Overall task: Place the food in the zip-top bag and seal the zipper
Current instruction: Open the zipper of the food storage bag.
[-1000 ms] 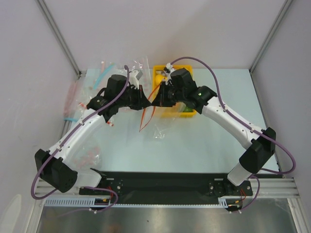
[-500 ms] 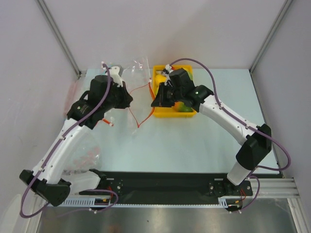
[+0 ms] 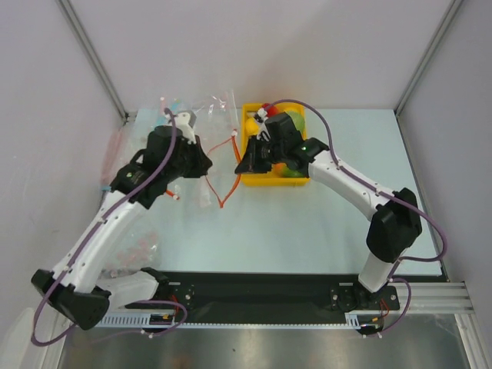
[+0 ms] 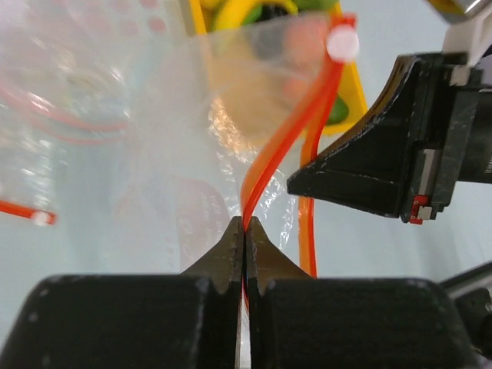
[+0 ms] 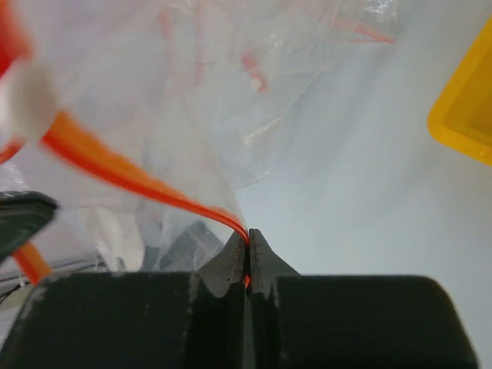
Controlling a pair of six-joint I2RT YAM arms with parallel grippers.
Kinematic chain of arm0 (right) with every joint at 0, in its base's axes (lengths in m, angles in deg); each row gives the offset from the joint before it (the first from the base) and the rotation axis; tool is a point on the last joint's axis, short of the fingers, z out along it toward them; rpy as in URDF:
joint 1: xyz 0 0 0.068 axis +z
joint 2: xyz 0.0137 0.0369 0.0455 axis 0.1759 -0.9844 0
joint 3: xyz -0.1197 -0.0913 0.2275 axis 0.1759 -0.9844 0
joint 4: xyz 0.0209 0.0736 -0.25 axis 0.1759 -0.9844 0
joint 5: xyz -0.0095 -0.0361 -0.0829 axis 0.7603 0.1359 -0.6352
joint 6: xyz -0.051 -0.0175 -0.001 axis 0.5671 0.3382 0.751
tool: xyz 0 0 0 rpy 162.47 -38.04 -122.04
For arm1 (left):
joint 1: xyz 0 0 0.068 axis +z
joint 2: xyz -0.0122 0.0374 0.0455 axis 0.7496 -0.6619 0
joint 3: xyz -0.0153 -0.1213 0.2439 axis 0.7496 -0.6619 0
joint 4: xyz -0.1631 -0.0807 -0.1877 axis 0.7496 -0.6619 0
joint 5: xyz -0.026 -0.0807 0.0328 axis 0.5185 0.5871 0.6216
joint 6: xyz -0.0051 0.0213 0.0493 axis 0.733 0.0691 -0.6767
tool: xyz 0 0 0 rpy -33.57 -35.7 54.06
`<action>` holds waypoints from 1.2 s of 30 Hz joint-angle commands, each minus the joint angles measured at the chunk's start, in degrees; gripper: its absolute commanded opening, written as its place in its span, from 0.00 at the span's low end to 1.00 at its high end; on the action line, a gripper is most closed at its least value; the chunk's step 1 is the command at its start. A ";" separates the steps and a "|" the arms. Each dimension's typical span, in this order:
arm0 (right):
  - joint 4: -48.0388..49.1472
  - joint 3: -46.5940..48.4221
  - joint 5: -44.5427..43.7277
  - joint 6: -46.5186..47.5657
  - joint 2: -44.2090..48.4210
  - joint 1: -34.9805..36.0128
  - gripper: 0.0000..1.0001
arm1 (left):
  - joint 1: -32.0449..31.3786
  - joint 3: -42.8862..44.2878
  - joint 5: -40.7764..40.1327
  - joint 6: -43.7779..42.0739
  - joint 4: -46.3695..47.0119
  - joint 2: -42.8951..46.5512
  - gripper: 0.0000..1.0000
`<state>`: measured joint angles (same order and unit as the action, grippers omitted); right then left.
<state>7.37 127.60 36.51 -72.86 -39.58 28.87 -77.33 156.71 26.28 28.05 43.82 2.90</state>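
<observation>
Your left pincer [image 4: 244,227] is clamped on the red zipper [image 4: 280,146] of the zip-top bag [image 4: 146,115]. Your right pincer [image 5: 247,240] is pinched closed on the same strip. In the top view the strip sags in a V between them, upper centre, just left of the yellow tray [image 3: 265,182]. The food [image 3: 290,171] lies in that tray on the surface [image 3: 307,231].

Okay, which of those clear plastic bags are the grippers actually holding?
The zip-top bag with the red zipper: the left gripper and right gripper each pinch that strip. The other clear pouches lie loose on the table at left.
</observation>
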 commanded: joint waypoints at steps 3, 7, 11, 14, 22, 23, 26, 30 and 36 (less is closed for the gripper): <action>2.83 -7.84 -0.87 1.69 1.17 -1.56 0.04 | -1.02 -10.33 10.64 6.30 9.30 -5.08 0.00; 1.70 -12.33 -4.73 3.88 2.41 -2.87 0.04 | -1.37 -12.09 12.57 6.57 12.20 -8.43 0.00; -0.85 -15.84 -9.22 4.41 4.16 -4.81 0.06 | -2.25 -10.78 15.83 7.10 14.84 -12.04 0.00; 0.46 -19.88 -10.98 4.50 7.24 -5.78 0.09 | -3.04 -8.94 16.27 7.01 15.54 -14.32 0.00; 4.94 -22.62 -8.18 4.06 9.26 -6.31 0.50 | -4.27 -5.69 19.52 7.80 16.42 -18.02 0.00; 6.52 -22.62 -7.48 3.89 9.35 -6.13 0.55 | -4.36 -5.42 19.61 7.97 16.42 -18.02 0.00; 8.90 -21.92 -5.20 3.01 8.13 -5.96 0.63 | -4.36 -4.37 20.23 9.03 17.03 -18.11 0.00; 10.13 -20.34 -4.22 2.22 5.85 -5.34 0.66 | -4.36 -2.96 21.37 10.26 17.39 -18.46 0.00; 4.52 -17.70 -8.78 1.78 3.29 -5.51 0.66 | -4.27 -0.41 19.62 8.86 15.02 -18.63 0.00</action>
<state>14.01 107.23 30.44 -70.39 -34.96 23.45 -81.33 152.95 46.04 36.86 58.70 -15.66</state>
